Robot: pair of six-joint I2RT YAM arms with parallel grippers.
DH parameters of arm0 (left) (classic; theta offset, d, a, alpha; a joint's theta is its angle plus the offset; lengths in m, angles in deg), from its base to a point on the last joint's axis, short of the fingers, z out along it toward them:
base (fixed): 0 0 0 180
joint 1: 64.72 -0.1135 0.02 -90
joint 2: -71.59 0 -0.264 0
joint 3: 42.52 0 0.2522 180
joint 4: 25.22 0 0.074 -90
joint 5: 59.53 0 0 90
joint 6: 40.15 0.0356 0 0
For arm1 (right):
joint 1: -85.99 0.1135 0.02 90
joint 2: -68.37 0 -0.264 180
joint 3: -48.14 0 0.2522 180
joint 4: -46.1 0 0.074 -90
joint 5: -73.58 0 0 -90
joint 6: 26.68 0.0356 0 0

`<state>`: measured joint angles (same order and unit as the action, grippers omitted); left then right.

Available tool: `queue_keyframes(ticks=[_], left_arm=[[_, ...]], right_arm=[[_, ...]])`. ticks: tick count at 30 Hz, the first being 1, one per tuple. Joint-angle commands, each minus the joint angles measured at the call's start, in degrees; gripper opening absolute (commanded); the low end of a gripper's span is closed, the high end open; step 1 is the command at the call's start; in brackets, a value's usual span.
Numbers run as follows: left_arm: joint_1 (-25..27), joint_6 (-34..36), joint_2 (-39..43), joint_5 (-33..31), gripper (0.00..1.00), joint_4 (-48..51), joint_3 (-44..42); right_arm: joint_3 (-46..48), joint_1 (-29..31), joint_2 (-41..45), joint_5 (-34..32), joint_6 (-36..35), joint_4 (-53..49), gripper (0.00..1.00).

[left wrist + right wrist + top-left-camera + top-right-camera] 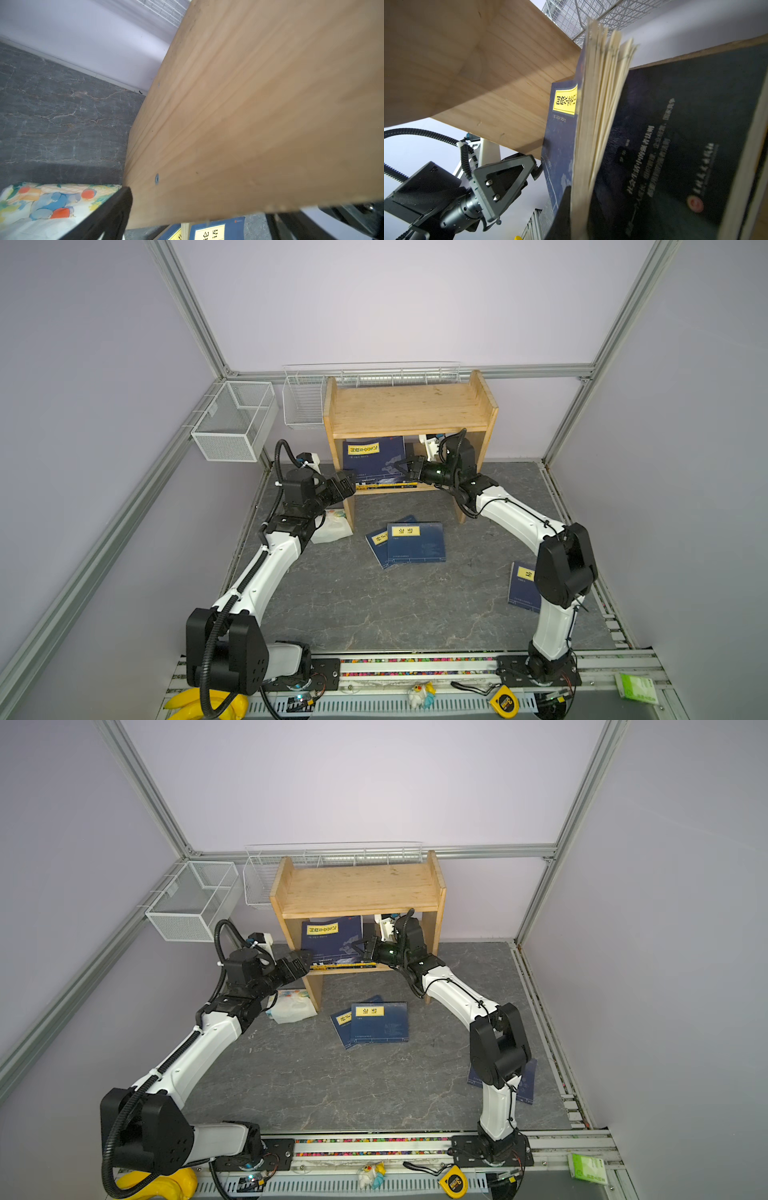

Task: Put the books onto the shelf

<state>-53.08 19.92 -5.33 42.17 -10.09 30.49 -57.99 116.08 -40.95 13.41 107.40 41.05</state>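
Left pincer (347, 485): gaped astride light wooden shelf (409, 410) side, likely bracing.
Right pincer (405, 467): closed, seemingly propped navy yellow-labelled paperback (374, 460) upright.

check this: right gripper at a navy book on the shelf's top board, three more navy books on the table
No: the navy book at the right gripper is inside the shelf, under its top board, as both top views show.

Top pair looks down; wrist cameras seemingly hug shelf (249, 104).
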Motion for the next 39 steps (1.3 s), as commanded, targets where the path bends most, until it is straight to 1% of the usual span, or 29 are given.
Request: queue_keyframes(ticks=[1, 5, 9, 13, 15, 19, 22, 24, 27, 30, 33, 36, 39], left_arm=[[0.55, -0.46, -0.32, -3.76, 0.97, -0.42, -0.07], [1.78, 0.66, -1.12, -7.76, 0.96, 3.04, 0.08], [1.98, 0.48, -2.97, -8.30, 0.95, 4.38, 0.56], [2.14, -0.03, -4.21, -8.92, 0.94, 4.26, 0.20], [2.15, -0.29, -4.59, -9.14, 0.93, 4.21, 0.27], [2.16, -1.00, -4.81, -9.42, 0.93, 4.02, 0.17], [2.16, -1.21, -4.72, -9.86, 0.93, 3.91, 0.00], [2.12, -1.17, -4.67, -10.21, 0.93, 3.91, -0.16], [2.16, -1.19, -4.64, -10.46, 0.93, 3.97, -0.27], [2.15, -1.34, -4.56, -10.49, 0.93, 4.00, -0.19], [2.16, -1.87, -4.22, -9.95, 0.93, 3.61, -0.09], [2.16, -2.72, -3.68, -8.30, 0.93, 2.83, 0.26], [2.14, -3.52, -2.56, -6.41, 0.94, 1.99, 0.56]], right_arm=[[-1.05, 0.94, -2.08, -2.13, -1.08, -0.42, 0.10], [-1.14, 0.93, -2.20, -2.97, -1.27, -1.15, 0.10], [-0.96, 0.93, -2.02, -4.00, -1.62, -1.92, 0.13], [-0.44, 0.85, -1.36, -7.56, -1.45, -3.06, 0.23], [-0.73, 0.76, -0.95, -9.26, -2.12, -3.81, 0.26], [-1.48, 0.59, 0.43, -12.93, -4.18, -5.05, 0.38], [-2.10, 0.32, 1.64, -15.70, -4.86, -6.72, 0.40], [-2.04, 0.26, 2.77, -18.84, -5.77, -8.70, 0.47], [-1.03, 0.41, 5.12, -24.18, -7.42, -11.08, 0.51], [0.15, 0.41, 6.96, -27.45, -9.37, -11.86, 0.54], [-0.02, 0.41, 7.12, -27.24, -12.00, -12.18, 0.55], [-0.61, 0.37, 6.09, -23.84, -13.31, -11.90, 0.55], [-0.35, 0.52, 5.44, -20.78, -13.85, -11.56, 0.61]])
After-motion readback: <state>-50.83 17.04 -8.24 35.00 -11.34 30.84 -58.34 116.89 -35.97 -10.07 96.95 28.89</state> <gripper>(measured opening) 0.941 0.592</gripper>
